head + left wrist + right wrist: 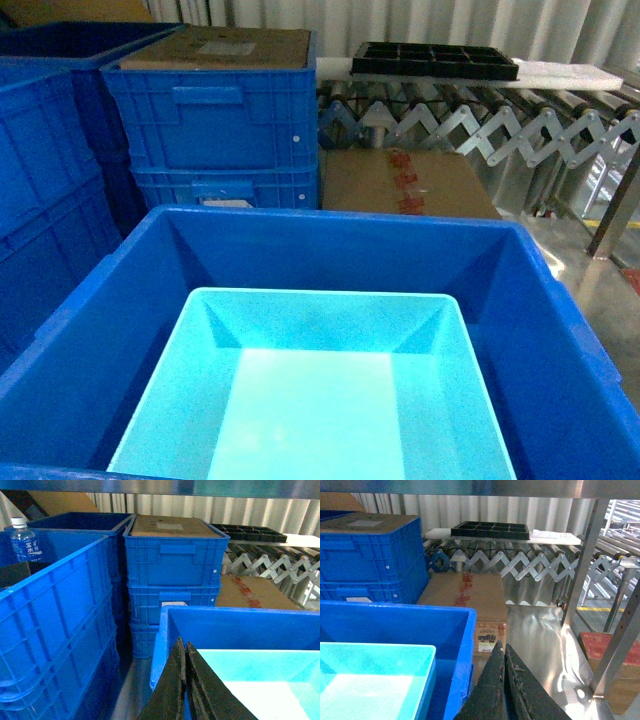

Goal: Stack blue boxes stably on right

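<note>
Hanging with both my left pincer (186,680) and right pincer (504,685) pressed together and empty, I risk jamming the pale tub (330,400) against the big blue crate (560,330) walls at lower centre.

shiny metal floor (540,630) carrying crates, cartons and a conveyor.
you've got a big blue bin (330,245) in front, with the turquoise tub (320,400) nested inside it. stacked ribbed blue crates (172,587) stand on the floor behind and to the left. a taped brown carton (465,597) sits just beside the bin's far right corner. the expanding roller conveyor (530,562) stands behind that carton. a red-topped carton (615,652) sits at far right in your right wrist view.
</note>
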You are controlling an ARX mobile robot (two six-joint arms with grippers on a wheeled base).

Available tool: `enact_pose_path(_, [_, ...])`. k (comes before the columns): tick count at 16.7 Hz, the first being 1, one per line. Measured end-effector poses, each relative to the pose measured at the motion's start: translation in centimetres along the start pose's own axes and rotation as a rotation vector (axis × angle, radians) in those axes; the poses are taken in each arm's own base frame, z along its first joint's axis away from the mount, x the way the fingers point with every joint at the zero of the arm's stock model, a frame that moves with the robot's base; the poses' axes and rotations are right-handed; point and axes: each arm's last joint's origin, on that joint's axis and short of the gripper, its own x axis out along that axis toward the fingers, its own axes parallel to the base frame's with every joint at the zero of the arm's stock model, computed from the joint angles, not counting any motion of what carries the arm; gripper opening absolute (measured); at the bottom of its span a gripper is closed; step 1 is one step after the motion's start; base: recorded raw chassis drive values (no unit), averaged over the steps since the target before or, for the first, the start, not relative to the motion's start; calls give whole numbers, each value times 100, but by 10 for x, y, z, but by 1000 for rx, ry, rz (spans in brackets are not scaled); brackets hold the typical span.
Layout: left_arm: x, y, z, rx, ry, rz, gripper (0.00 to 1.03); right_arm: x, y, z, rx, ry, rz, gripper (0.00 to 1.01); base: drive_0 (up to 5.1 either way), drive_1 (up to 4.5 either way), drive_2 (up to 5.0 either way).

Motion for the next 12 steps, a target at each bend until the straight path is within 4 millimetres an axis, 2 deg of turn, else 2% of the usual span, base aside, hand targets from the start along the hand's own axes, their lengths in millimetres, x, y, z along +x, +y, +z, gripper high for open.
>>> enact_pose_path(3, [-9, 0, -7, 0, 54, 3, 2, -10, 0, -5, 0, 39, 0, 2, 0, 0, 0])
enact_pose_path(6, [-11, 0, 0, 1, -9, -1, 2, -11, 0, 0, 0, -10, 0, 2, 0, 0, 0])
enact_pose_path(9, [-11, 0, -3, 1, 15, 0, 2, -11, 0, -3, -1, 5, 0, 2, 0, 0, 0])
enact_pose_path(10, [-11, 0, -3, 1, 13, 0, 7, -11, 0, -3, -1, 11, 1, 7, 0, 0, 0])
enact_pose_path(12, [-11, 0, -3, 1, 14, 0, 28, -11, 0, -3, -1, 9, 1, 27, 0, 0, 0])
